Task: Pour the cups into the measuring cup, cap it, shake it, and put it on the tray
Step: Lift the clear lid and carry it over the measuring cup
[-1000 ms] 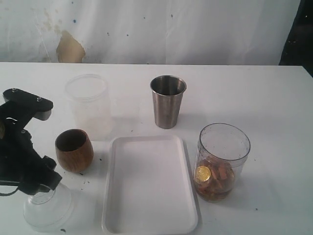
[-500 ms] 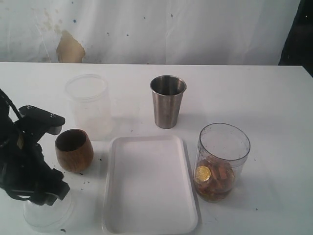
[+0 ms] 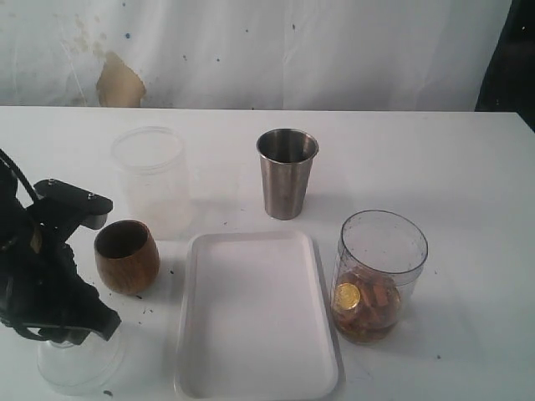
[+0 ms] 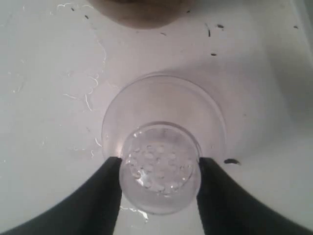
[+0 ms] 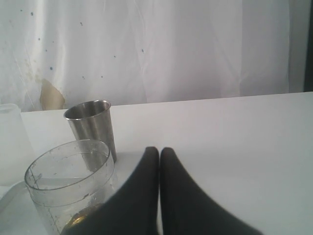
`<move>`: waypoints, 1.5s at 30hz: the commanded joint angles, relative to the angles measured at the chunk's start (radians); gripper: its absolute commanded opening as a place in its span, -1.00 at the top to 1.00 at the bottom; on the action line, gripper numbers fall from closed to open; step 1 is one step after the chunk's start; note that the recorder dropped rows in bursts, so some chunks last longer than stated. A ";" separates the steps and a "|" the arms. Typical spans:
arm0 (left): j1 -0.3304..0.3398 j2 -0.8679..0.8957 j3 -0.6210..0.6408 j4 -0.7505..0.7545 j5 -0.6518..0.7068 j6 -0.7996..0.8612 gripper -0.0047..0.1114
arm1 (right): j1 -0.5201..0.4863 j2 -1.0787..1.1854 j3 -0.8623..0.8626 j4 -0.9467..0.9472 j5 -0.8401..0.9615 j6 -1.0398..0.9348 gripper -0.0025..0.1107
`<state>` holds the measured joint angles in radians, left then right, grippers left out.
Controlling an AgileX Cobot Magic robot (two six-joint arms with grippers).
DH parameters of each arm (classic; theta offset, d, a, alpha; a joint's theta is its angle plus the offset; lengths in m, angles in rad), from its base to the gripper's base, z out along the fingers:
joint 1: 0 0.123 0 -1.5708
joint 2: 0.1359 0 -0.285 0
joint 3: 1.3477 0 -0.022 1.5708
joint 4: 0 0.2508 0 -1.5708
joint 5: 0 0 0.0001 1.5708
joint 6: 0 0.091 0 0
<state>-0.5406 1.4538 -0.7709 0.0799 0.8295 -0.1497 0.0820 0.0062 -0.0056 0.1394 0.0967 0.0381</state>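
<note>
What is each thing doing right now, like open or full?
Wooden cup, upright, uncovered.
Steel tumbler, upright, uncovered.
Measuring cup, upright, uncapped, coins inside.
Tray, flat, nothing on it.
Frosted tub, upright, lidless.
Clear lid, on the table, gripped.
Left gripper, shut on the lid's knob.
Right gripper, shut, empty.

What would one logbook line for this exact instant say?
left tool: around clear lid knob, grip unclear | right tool: shut, empty | measuring cup: coins inside, uncapped, beside tray
</note>
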 commanded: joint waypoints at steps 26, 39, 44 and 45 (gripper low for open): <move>-0.251 0.107 -0.825 -0.112 0.392 0.130 0.92 | 0.007 -0.006 0.006 -0.001 -0.008 0.001 0.96; -0.393 0.400 -1.190 -0.092 0.392 0.160 0.92 | 0.007 -0.006 0.006 -0.001 -0.008 0.001 0.96; -0.426 0.463 -1.213 -0.080 0.392 0.183 0.92 | 0.007 -0.006 0.006 -0.001 -0.008 0.001 0.96; -0.430 0.470 -1.213 -0.071 0.392 0.187 0.92 | 0.007 -0.006 0.006 -0.001 -0.008 0.001 0.96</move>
<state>-0.9545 1.9071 -1.9721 -0.0081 1.2187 0.0234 0.0820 0.0062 -0.0056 0.1394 0.0967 0.0381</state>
